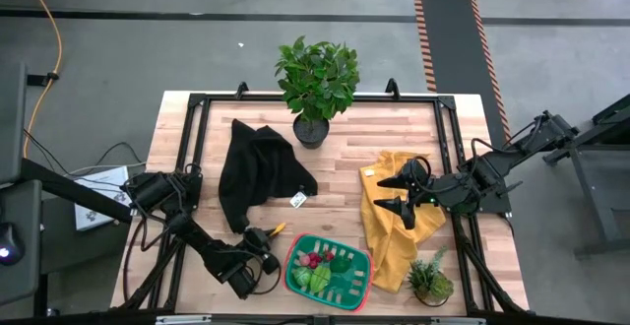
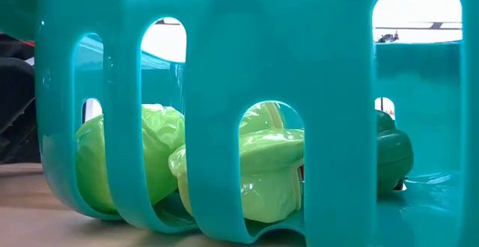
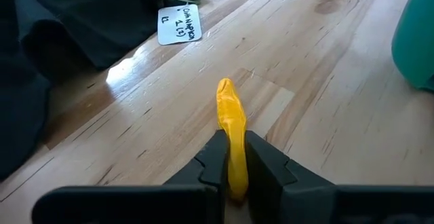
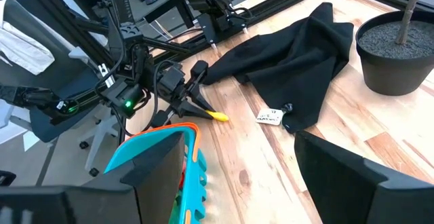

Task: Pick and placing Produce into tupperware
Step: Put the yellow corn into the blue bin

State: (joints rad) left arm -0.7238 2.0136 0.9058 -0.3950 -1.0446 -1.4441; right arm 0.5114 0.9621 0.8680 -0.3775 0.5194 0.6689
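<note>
The basket point(image 1: 330, 266) sits at the table's point(image 1: 463, 138) near edge with produce point(image 1: 317, 262) inside. Just left of it lies a small pepper point(image 1: 279, 228), with a dark cloth point(image 1: 258, 172) behind. A potted plant point(image 1: 317, 84) stands at the far edge; another cloth point(image 1: 394, 231) lies right of the basket.

— How's my light?
— Bright and even overhead. Glare streaks the table point(image 3: 129, 71) just beside the black cloth point(image 3: 61, 27).
— Focus?
— My fingers point(image 4: 352, 176) blur up close; the tupperware point(image 2: 224, 52) fills the low view, backlit.
</note>
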